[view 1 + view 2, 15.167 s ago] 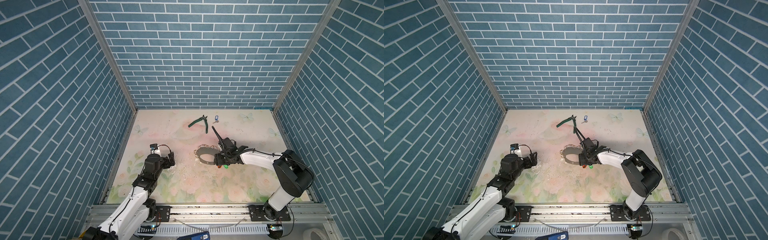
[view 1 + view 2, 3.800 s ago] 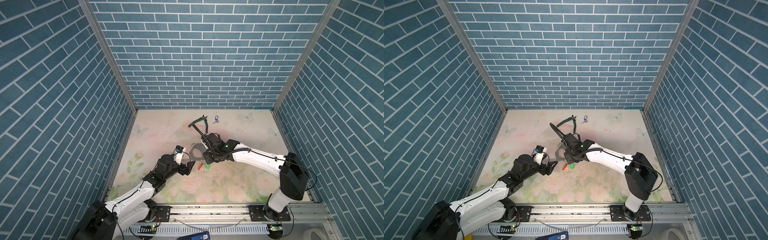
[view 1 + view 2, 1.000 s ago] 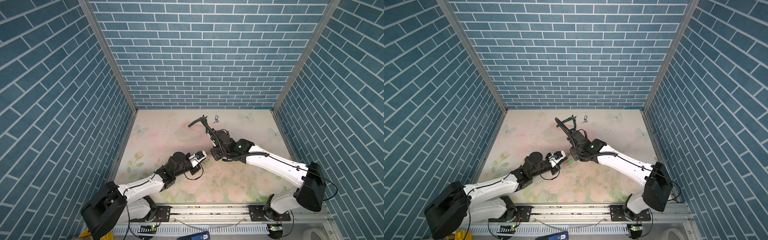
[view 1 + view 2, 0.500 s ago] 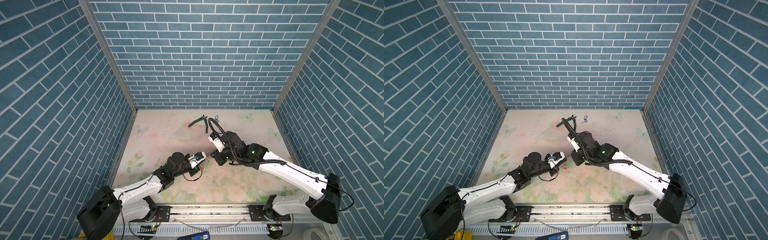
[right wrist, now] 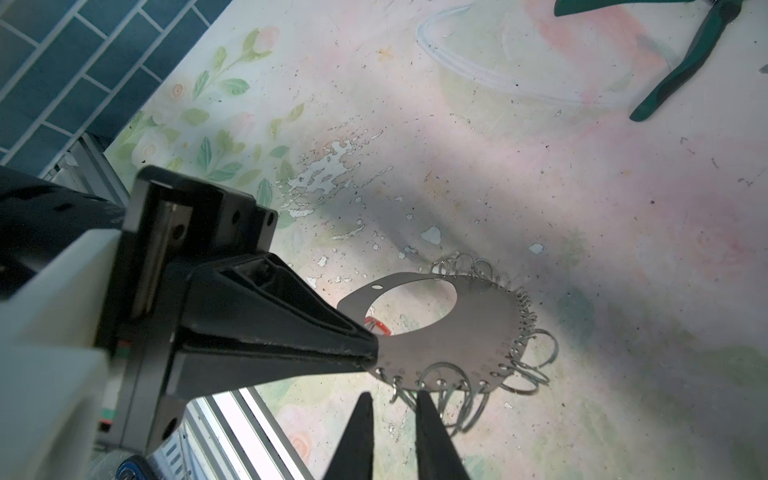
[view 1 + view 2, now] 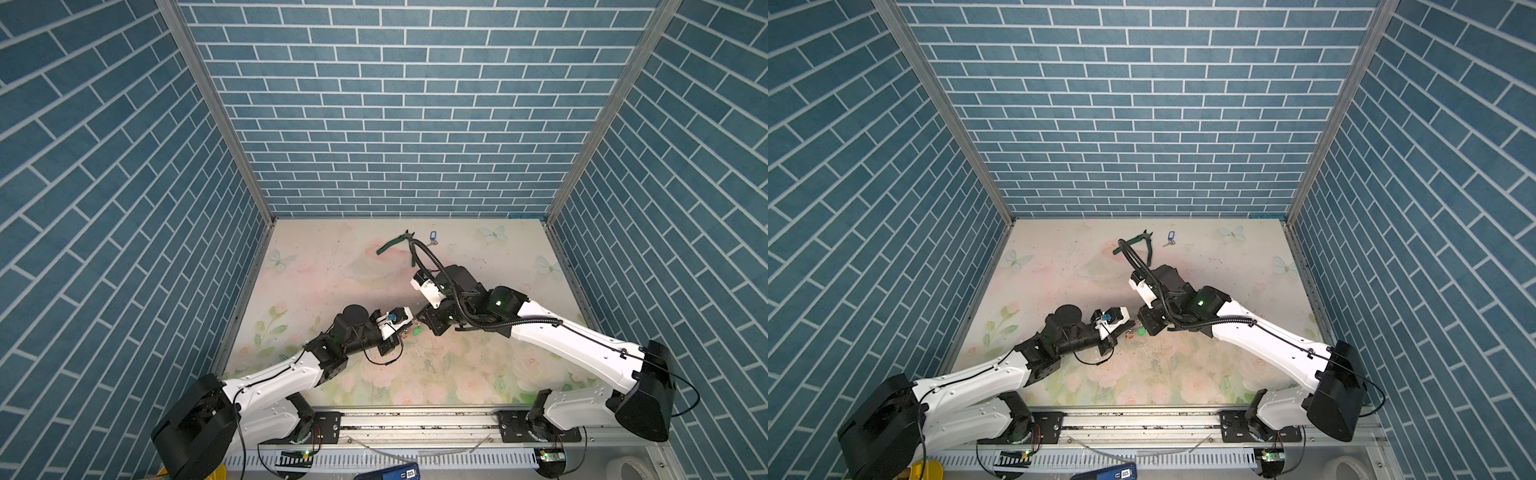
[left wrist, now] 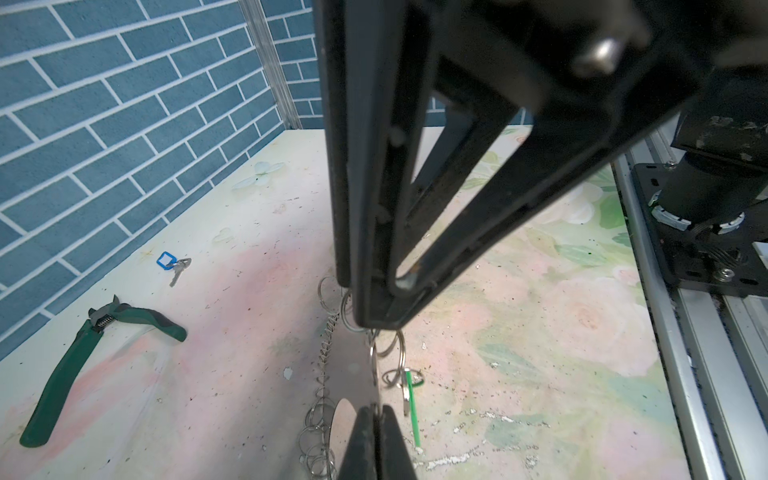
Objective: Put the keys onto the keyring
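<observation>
In both top views the blue key (image 6: 432, 237) lies at the back of the counter (image 6: 332, 270), just beside the pliers (image 6: 392, 244) and well apart from both arms. The left tool (image 6: 407, 326) and right tool (image 6: 422, 321) meet mid-counter, with a green tag (image 6: 417, 331) beneath them.

In the left wrist view the left tool (image 7: 376, 415) is clamped on the edge of the keyring (image 7: 353, 374). The green tag (image 7: 411, 399) seems to hang from one of its small rings.

In the right wrist view the right tool (image 5: 392, 397) has its fingers a little apart, with a small ring in the gap. A red tag (image 5: 376, 326) shows through the hoop.

Two tagged keys appear to be on the keyring. The blue key is untouched and has yet to be fetched and threaded.
</observation>
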Available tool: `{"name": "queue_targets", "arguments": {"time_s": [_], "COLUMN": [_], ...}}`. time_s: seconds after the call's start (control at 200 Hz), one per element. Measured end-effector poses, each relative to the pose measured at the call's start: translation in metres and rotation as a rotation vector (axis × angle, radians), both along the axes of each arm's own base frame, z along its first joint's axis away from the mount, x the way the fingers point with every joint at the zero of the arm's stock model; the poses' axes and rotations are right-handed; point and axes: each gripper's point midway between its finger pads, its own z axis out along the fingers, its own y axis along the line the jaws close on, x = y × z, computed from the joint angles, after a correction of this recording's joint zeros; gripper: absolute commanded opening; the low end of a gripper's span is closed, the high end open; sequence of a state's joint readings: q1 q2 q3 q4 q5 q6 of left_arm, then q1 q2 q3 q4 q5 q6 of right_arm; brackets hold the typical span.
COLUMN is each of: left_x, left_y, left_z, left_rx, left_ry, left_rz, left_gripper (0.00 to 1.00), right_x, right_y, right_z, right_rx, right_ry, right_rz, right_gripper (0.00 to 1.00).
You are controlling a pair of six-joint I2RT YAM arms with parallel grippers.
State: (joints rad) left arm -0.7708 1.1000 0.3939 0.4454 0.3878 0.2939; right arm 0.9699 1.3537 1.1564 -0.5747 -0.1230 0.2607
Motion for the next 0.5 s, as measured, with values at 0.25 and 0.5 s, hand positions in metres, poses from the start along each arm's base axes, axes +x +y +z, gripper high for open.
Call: {"name": "queue_targets", "arguments": {"time_s": [0.25,0.5], "left_x": [0.000,0.000], "left_y": [0.000,0.000], "left_z": [0.000,0.000], "left_rx": [0.003,0.003], "left_ry": [-0.006,-0.007], "left_rz": [-0.002,-0.002], "left_gripper": [0.00,0.00], "right_x": [-0.003,-0.004], "right_y": [-0.006,-0.006], "right_z": [-0.014,-0.016], "right_rx": [-0.055,-0.062], "right_ry": [0.027,0.029], "right_rz": [0.002,0.010], "right_gripper": [0.21,0.12]}}
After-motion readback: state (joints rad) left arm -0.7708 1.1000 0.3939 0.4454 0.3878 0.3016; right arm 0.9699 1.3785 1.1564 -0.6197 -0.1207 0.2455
